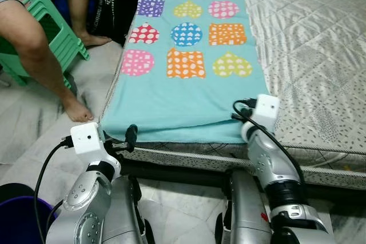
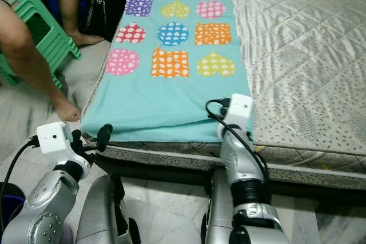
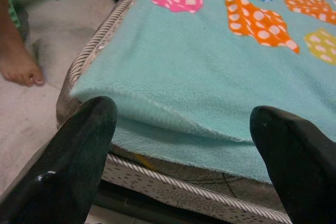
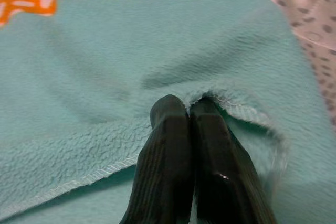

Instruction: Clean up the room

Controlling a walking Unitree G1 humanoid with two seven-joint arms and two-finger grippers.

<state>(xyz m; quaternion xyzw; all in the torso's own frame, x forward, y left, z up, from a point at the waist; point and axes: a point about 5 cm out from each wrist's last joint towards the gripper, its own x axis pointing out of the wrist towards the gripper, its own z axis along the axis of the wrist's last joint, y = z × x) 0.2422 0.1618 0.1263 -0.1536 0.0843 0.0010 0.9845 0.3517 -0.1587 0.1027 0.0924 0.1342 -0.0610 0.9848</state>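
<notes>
Blanket lying along the mattress's left side — a person's foot standing on the floor further left.

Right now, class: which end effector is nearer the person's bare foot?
Left. The left end effector is at the blanket's corner beside the foot; the right end effector pinches the far corner.
</notes>
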